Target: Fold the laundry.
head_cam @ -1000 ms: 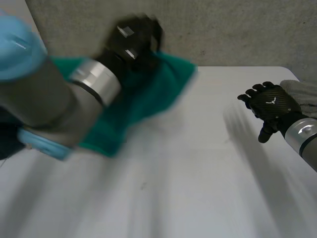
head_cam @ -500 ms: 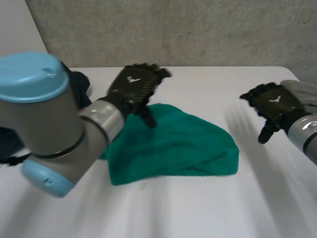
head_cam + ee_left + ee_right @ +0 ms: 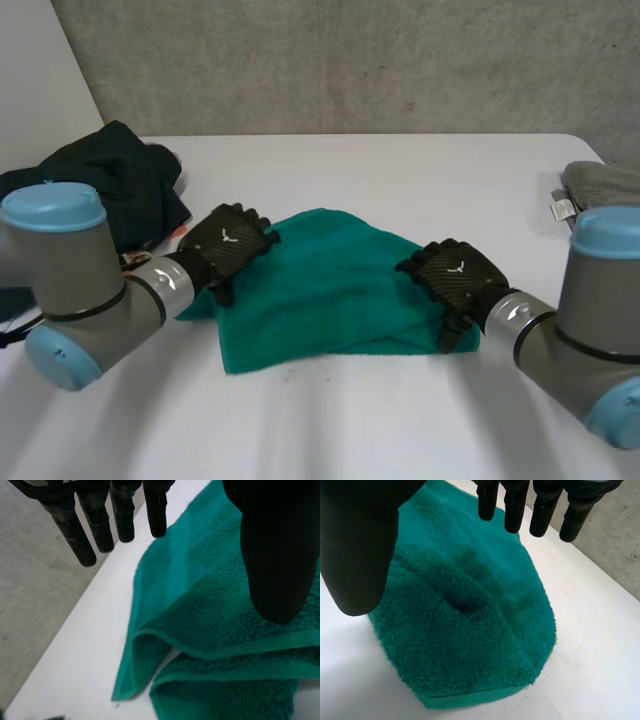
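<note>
white table (image 3: 330, 420) | green towel (image 3: 330, 290) centre | concrete wall (image 3: 350, 60) behind

The white table (image 3: 420, 180) is lit softly and evenly from above. A thin shadow is cast under the near edge of the green towel (image 3: 330, 290). Little detail is shown in the dark clothes (image 3: 110, 165) at the upper left.

head camera's up high behind both arms, looking down the white table (image 3: 400, 430) onto the green towel (image 3: 330, 295). left wrist camera peers close past the left hand (image 3: 280, 555) at the towel's layered edge; right wrist camera, just as near, looks past the right hand (image 3: 360, 545) at its rounded end. all three share that towel.
</note>
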Robot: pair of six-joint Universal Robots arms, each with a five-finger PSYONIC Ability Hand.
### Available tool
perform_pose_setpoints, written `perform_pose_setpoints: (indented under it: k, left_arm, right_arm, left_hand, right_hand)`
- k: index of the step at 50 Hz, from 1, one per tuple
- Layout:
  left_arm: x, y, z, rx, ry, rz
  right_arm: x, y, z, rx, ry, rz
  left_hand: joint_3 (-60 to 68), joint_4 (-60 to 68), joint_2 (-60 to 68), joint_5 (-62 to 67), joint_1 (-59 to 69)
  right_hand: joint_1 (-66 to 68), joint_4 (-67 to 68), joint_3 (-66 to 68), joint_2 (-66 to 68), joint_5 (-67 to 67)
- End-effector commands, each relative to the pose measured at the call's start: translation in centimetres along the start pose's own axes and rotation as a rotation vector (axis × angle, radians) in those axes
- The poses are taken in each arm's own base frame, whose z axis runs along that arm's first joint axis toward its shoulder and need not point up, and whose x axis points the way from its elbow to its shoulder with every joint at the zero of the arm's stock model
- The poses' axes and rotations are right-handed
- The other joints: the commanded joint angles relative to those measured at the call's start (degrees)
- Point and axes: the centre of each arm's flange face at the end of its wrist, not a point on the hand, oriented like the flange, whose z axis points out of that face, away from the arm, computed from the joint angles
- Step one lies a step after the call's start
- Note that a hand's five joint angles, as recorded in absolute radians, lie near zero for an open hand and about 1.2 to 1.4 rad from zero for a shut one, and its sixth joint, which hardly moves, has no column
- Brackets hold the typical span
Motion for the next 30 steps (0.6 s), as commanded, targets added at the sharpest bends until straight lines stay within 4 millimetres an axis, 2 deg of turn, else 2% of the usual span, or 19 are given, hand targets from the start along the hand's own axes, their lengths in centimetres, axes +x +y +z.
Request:
perform_pose_setpoints:
  k: [1,2,3,4,5,6,7,13,16,17,19,20,21,23,24,25,30]
  left_arm:
    - [0.7,1.0,1.6,-0.043,0.081,-0.037]
    - [0.8,1.1,1.7,-0.051,0.090,-0.041]
    - [1.1,1.1,1.8,-0.067,0.112,-0.049]
    - [1.2,1.2,1.8,-0.077,0.117,-0.053]
    - [1.2,1.2,1.8,-0.082,0.121,-0.055]
    - [1.2,1.1,1.8,-0.090,0.127,-0.060]
    - [1.3,0.9,1.7,-0.090,0.130,-0.060]
    - [1.1,-0.6,1.5,-0.064,0.115,-0.050]
    - [-0.6,-3.5,0.2,-0.017,0.041,-0.029]
    - [-1.4,-5.2,-0.6,0.014,0.003,-0.037]
    - [-1.8,-7.0,-1.6,0.051,-0.023,-0.060]
    - [-2.1,-7.8,-2.2,0.069,-0.038,-0.076]
    - [-2.6,-9.6,-3.4,0.116,-0.061,-0.107]
    - [-3.1,-11.3,-4.8,0.162,-0.081,-0.138]
    - [-3.3,-11.9,-5.5,0.180,-0.089,-0.155]
    - [-3.5,-13.0,-6.7,0.218,-0.103,-0.179]
    - [-3.2,-14.0,-8.7,0.283,-0.123,-0.227]
  right_arm:
    - [-1.0,1.2,1.4,-0.012,0.012,-0.019]
    - [-1.0,1.6,1.7,-0.022,0.014,-0.017]
    - [-1.0,1.6,1.8,-0.023,0.015,-0.017]
    - [-0.9,1.6,2.0,-0.019,0.017,-0.020]
    - [-0.8,1.4,2.1,-0.010,0.025,-0.023]
    - [-0.6,1.3,2.1,-0.004,0.032,-0.024]
    - [-0.4,1.0,2.2,0.007,0.039,-0.027]
    - [0.9,-0.2,2.2,0.046,0.085,-0.038]
    - [1.6,-1.0,1.9,0.067,0.113,-0.056]
    - [2.5,-2.3,1.4,0.099,0.150,-0.088]
    - [3.2,-3.7,0.8,0.138,0.180,-0.122]
    - [3.9,-5.5,0.0,0.189,0.209,-0.163]
    - [4.3,-6.4,-0.4,0.216,0.226,-0.179]
    - [5.1,-8.3,-1.0,0.272,0.257,-0.205]
    - [5.9,-10.1,-1.4,0.325,0.283,-0.224]
    - [6.1,-10.9,-1.5,0.351,0.289,-0.230]
    - [6.9,-15.1,-2.1,0.505,0.281,-0.272]
  left_hand:
    - [19.70,19.64,19.65,19.47,19.42]
    - [25.74,25.68,25.70,25.51,25.47]
    - [40.29,40.23,40.24,40.06,40.01]
    - [46.43,46.37,46.38,46.20,46.16]
    - [54.15,54.09,54.11,53.92,53.88]
    - [61.87,61.81,61.82,61.64,61.59]
    - [61.94,61.88,61.90,61.71,61.67]
    - [61.95,61.89,61.90,61.71,61.67]
    - [61.95,61.89,61.90,61.71,61.67]
    - [61.95,61.89,61.90,61.71,61.67]
    - [61.95,61.89,61.90,61.71,61.67]
    - [61.95,61.89,61.90,61.71,61.67]
    - [61.95,61.89,61.90,61.71,61.67]
    - [61.95,61.89,61.90,61.71,61.67]
    - [61.95,61.89,61.90,61.71,61.67]
    - [61.95,61.89,61.90,61.71,61.67]
    - [61.95,61.89,61.90,61.71,61.67]
  right_hand:
    - [11.67,10.72,10.61,10.88,10.11]
    - [21.86,20.90,20.79,21.06,20.29]
    - [29.78,28.83,28.72,28.99,28.22]
    - [38.02,37.07,36.96,37.23,36.46]
    - [51.93,50.98,50.86,51.14,50.36]
    - [58.56,57.61,57.50,57.77,56.99]
    - [66.06,65.11,65.00,65.27,64.49]
    - [66.14,65.19,65.07,65.35,64.57]
    - [66.14,65.19,65.07,65.35,64.57]
    - [66.14,65.19,65.07,65.35,64.57]
    - [66.14,65.19,65.07,65.35,64.57]
    - [66.14,65.19,65.07,65.35,64.57]
    - [66.14,65.19,65.07,65.35,64.57]
    - [66.14,65.19,65.07,65.35,64.57]
    - [66.14,65.19,65.07,65.35,64.57]
    - [66.14,65.19,65.07,65.35,64.57]
    - [66.14,65.19,65.07,65.35,64.57]
